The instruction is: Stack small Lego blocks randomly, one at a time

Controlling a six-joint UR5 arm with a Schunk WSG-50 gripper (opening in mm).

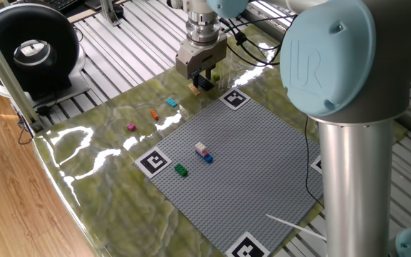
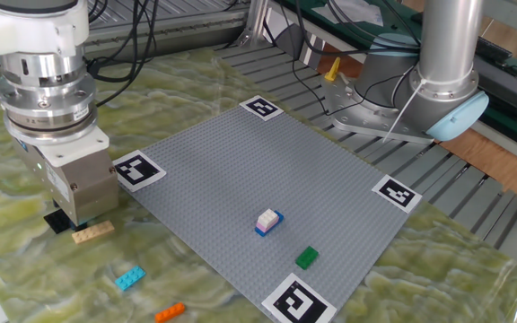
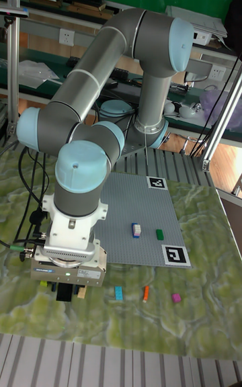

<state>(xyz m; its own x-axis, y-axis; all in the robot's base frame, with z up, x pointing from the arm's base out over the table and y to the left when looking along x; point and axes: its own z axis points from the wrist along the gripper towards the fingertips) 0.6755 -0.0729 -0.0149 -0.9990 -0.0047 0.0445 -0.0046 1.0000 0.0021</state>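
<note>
1 cyan block (image 2: 129, 278), 1 orange (image 2: 170, 311), 1 green (image 2: 306, 257).

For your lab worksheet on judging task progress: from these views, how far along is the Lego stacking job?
Done: a white block on a pink block sits on a blue block on the grey baseplate, with a green block alone nearby. In hand: the tool is low over a dark plate beside the tan block; whether it grips cannot be told. Left: cyan, orange and magenta blocks lie loose.
</note>
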